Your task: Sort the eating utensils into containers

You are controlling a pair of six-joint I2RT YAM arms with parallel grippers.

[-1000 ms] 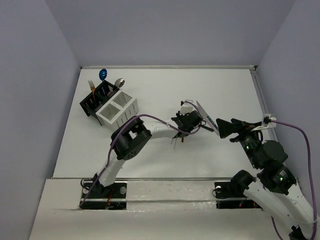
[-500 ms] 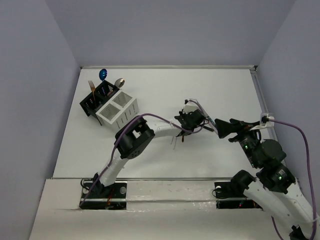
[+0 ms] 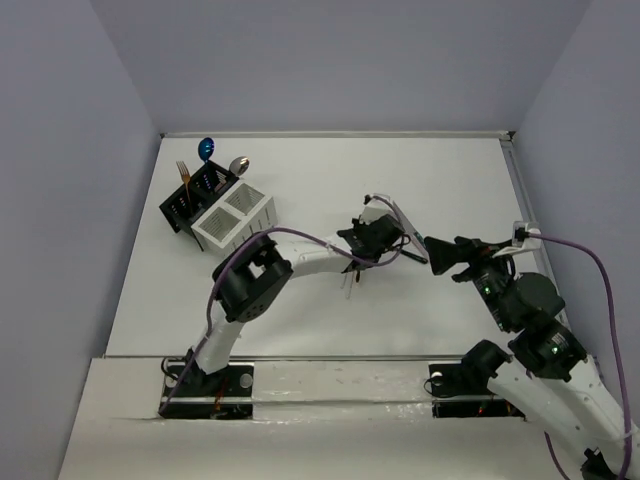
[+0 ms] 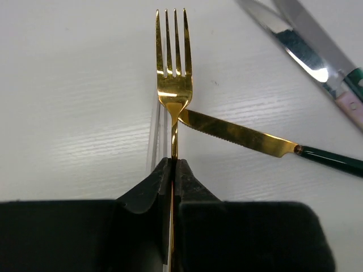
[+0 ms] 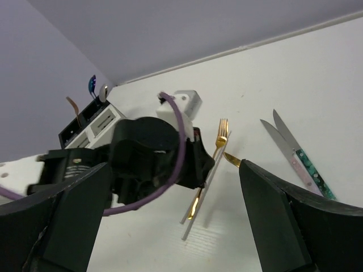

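Observation:
My left gripper (image 3: 378, 236) is shut on the handle of a gold fork (image 4: 174, 85), tines pointing away from it; its jaws (image 4: 173, 165) pinch the thin shaft. A white chopstick (image 4: 153, 136) runs alongside the fork; I cannot tell whether it is gripped too. A gold-bladed knife with a green handle (image 4: 238, 133) lies under the fork's neck. The fork (image 5: 221, 134) and chopstick (image 5: 203, 195) also show in the right wrist view. My right gripper (image 3: 440, 256) is open and empty, just right of the left gripper. The black caddy (image 3: 195, 196) and the white caddy (image 3: 236, 218) stand at the far left.
Two silver-bladed knives (image 4: 300, 45) lie right of the fork, also seen in the right wrist view (image 5: 295, 153). The black caddy holds a blue spoon (image 3: 206, 148), a silver spoon (image 3: 239, 163) and a gold fork (image 3: 183, 172). The left arm's elbow (image 3: 248, 280) hangs near the caddies.
The left arm's elbow has swung left, and its gripper has risen slightly with the fork. The right gripper has barely moved.

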